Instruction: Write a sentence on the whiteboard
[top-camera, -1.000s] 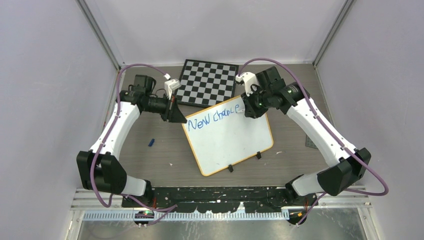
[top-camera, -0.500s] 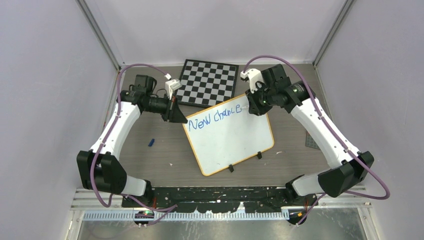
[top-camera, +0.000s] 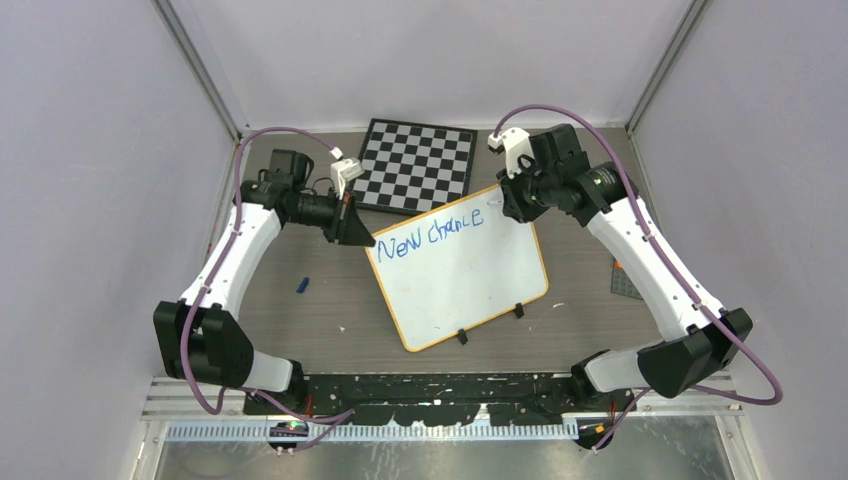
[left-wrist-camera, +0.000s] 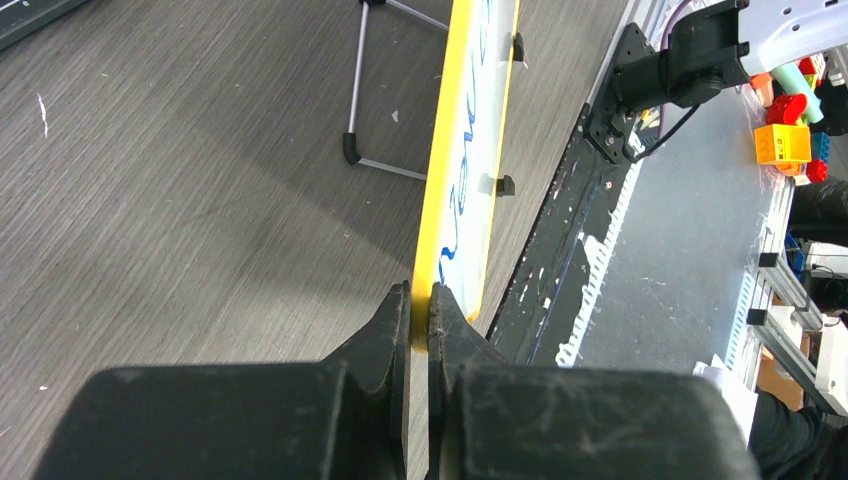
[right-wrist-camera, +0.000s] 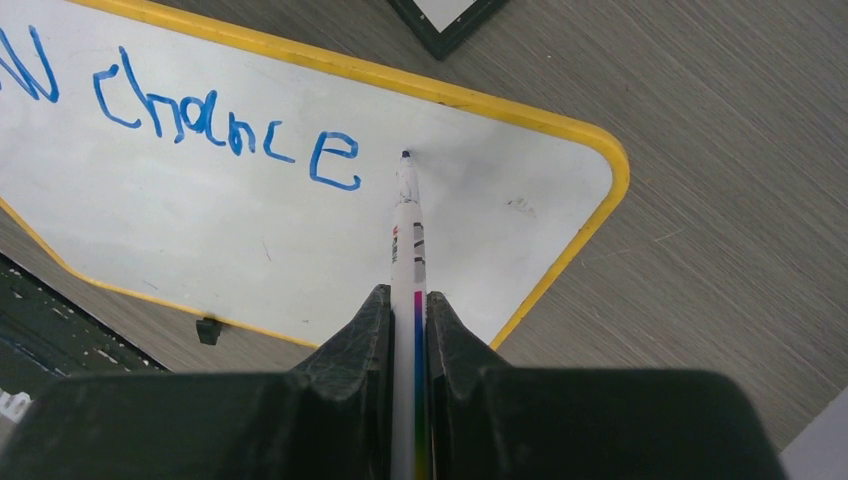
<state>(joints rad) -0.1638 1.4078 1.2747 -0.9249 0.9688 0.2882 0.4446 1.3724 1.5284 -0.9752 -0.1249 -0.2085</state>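
Blue ink (top-camera: 430, 238) on the whiteboard (top-camera: 460, 290) reads "New chance": two words along its far edge, with the rest of the white face bare. I judge the sentence only begun, or at most a short phrase that needs more words.

The board sits mid-table at an angle, just near of the chessboard (top-camera: 415, 165). The left gripper (left-wrist-camera: 420, 300) has its jaws pinched narrow on the yellow rim at the board's far-left corner. The right gripper (right-wrist-camera: 408, 300) clamps a marker (right-wrist-camera: 407, 240), whose tip is just right of the last "e" (whether it touches the surface I cannot tell).

By count there are one whiteboard, one chessboard and one marker. Two black clips (top-camera: 461, 336) sit on the board's near edge, and one small blue piece (top-camera: 302, 285) lies on the table (top-camera: 300, 330) to the left.
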